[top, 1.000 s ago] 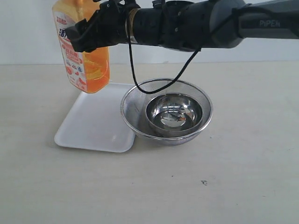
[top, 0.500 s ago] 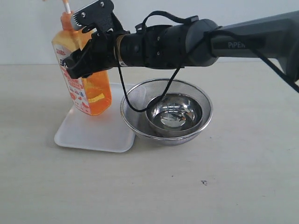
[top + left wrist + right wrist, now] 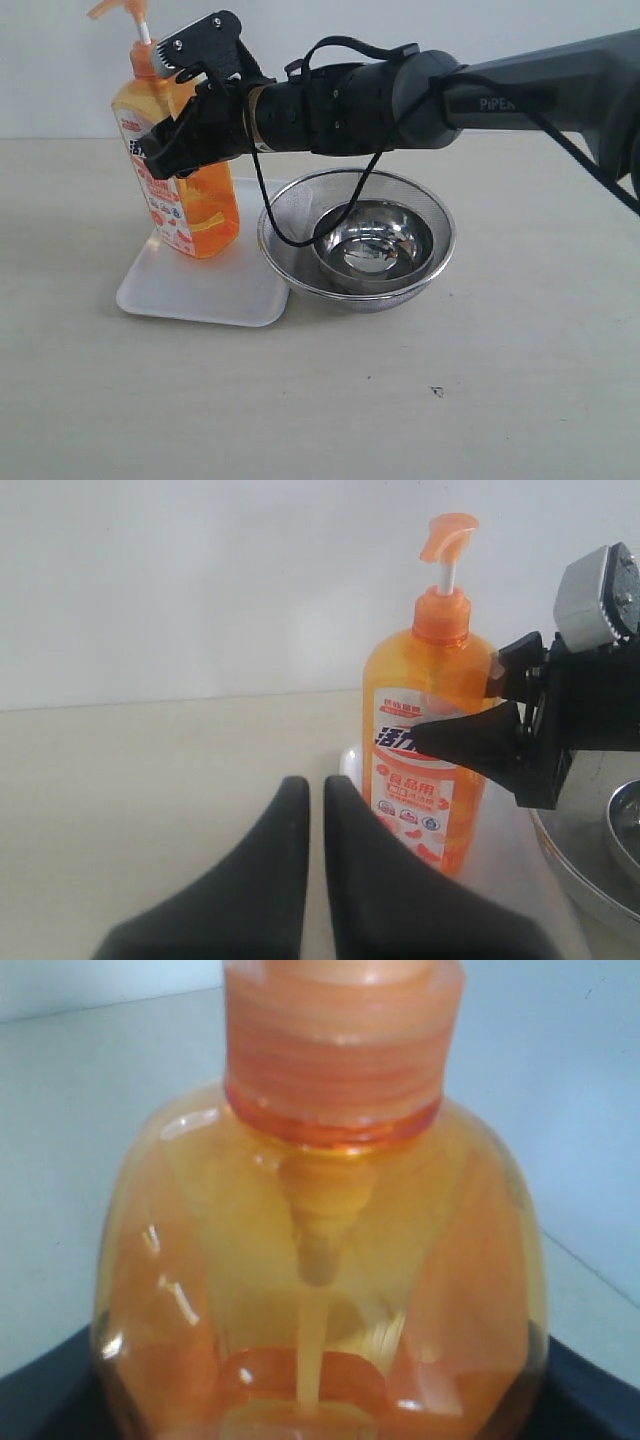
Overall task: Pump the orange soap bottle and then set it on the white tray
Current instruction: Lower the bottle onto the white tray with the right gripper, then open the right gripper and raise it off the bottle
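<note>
Bottle (image 3: 188,195) stands on the tray (image 3: 205,288), on its far half next to the strainer (image 3: 288,212). Base looks down on the tray surface; full contact cannot be confirmed. Body leans slightly, top toward the left of the exterior view. Pump head (image 3: 122,9) is raised on its white stem. Label faces the front left. Orange liquid fills only the bottom part of the body.

Right gripper (image 3: 176,140) reaches in from the right, across and above the strainer. Its jaws stand wide, one on each side of the bottle's upper body just below the shoulder, and clamp it. Left wrist view confirms this: one black finger lies across the label of the bottle (image 3: 425,780) and the other sits behind it, the right gripper (image 3: 482,705) pinching from the side. Right wrist view is filled by the bottle (image 3: 320,1260), neck and collar close up, with dark finger edges at both lower corners.

Left gripper (image 3: 308,815) sits high over the table (image 3: 480,390), near the bottle but apart from it. Its jaws are nearly together with a thin slit between them, holding nothing.

Strainer touches the tray's right edge. A steel bowl (image 3: 375,245) sits inside the strainer. A black cable (image 3: 300,238) loops from the right arm down into the strainer.
</note>
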`<state>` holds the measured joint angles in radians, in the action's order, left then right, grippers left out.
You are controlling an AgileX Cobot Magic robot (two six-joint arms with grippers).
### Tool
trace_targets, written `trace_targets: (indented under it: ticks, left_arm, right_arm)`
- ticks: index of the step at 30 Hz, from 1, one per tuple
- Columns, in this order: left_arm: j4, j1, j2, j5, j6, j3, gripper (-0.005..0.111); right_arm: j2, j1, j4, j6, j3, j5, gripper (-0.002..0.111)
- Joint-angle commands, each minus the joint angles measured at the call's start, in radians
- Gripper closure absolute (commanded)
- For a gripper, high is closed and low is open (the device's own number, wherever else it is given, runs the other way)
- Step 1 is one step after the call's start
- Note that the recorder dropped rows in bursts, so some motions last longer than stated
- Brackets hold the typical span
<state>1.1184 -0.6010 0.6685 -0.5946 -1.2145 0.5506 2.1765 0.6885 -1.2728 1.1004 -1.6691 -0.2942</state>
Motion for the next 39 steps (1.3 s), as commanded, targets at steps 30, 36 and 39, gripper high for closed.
trace_targets:
  ticks: [30, 36, 39]
  left_arm:
    - [-0.028, 0.003, -0.003, -0.055, 0.001, -0.006, 0.102]
    - [-0.027, 0.003, -0.003, -0.064, 0.001, -0.006, 0.102]
    - [-0.019, 0.003, -0.003, -0.063, 0.001, -0.006, 0.102]
  right_arm:
    - [-0.08, -0.002, -0.119, 0.29, -0.018, -0.059, 0.012]
    - [-0.121, -0.011, -0.427, 0.495, -0.018, -0.064, 0.012]
    - [-0.138, -0.016, -0.472, 0.592, -0.018, -0.082, 0.012]
